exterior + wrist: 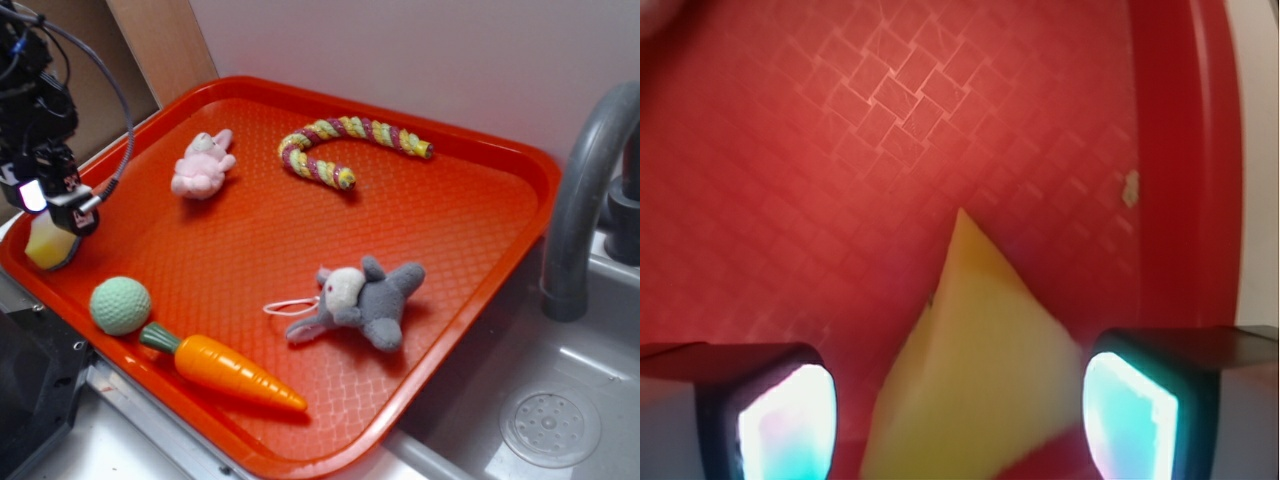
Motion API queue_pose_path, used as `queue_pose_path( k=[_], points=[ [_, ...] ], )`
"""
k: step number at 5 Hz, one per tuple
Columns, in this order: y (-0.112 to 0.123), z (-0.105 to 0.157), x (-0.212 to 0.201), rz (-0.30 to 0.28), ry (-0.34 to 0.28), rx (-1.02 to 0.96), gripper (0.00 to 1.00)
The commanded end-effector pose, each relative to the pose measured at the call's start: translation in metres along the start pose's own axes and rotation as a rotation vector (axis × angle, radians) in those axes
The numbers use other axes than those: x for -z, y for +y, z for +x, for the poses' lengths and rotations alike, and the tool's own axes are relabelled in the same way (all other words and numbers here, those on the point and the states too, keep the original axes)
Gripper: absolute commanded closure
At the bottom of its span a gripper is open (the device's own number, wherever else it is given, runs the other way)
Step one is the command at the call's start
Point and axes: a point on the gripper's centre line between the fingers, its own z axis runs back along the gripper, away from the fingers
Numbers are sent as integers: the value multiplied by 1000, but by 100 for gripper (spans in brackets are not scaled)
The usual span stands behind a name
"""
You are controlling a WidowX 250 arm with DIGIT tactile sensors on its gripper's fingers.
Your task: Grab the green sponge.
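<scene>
The green sponge [47,247] shows as a yellow foam block leaning against the left rim of the orange tray [300,230]. My gripper [55,215] hangs right over it. In the wrist view the sponge [975,350] sits between the two lit fingertips [790,425], with its pointed corner facing away. My gripper [960,425] is open: a strip of tray shows between the left pad and the foam, while the right pad is close to the foam's edge. The greenish scouring layer shows as a dark strip along the sponge's lower right edge in the exterior view.
A pale green ball [120,304] and an orange toy carrot [228,372] lie just right of the sponge. A pink plush [203,165], a rope toy [345,143] and a grey plush [362,303] lie farther in. The tray rim [1185,160] runs close on the wrist view's right. A sink and faucet [585,200] stand right.
</scene>
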Motion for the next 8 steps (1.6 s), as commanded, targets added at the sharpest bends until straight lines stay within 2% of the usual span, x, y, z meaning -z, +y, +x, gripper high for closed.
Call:
queue_pose_path(
  k=[1, 2, 3, 4, 5, 6, 7, 8],
  points=[
    [9, 6, -1, 98, 20, -84, 0],
    [6, 7, -1, 93, 13, -85, 100],
    [5, 9, -2, 92, 12, -79, 100],
    [-3, 9, -10, 129, -42, -76, 100],
    [-25, 9, -34, 172, -145, -52, 100],
    [-56, 2, -73, 144, -222, -19, 100],
    [-86, -3, -117, 91, -239, 48, 100],
    [-117, -3, -164, 57, -289, 118, 100]
  ],
)
